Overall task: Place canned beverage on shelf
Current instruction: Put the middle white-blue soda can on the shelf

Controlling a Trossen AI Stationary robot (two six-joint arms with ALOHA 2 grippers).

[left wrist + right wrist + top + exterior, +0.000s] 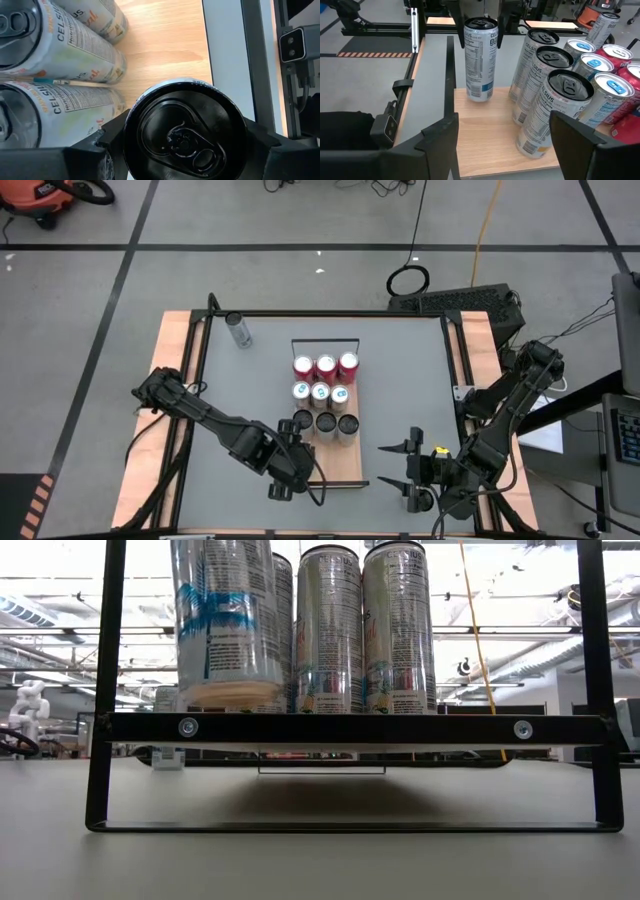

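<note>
From above: nine cans upright on the shelf [330, 455] in three rows of three — red tops [325, 365] by the wire rail, white-and-blue tops [320, 391] in the middle, dark tops [337, 423] nearest the arms. Tenth, a held can [289, 429], at the left end of the dark row, clamped in the left gripper [291, 432]. One loose silver can [238, 330] off on the grey table [400, 380]. Right gripper [398, 463] beside the shelf's near end, fingers spread, holding nothing.

From table height: four tall silver cans in front, leftmost with a blue band and raised off the board.

Left wrist: two dark fingers [107, 142] pressed against the can's sides just below its black lid, over pale wood.

Right wrist: held can white with blue band, black top, base just above the board near its edge.
</note>
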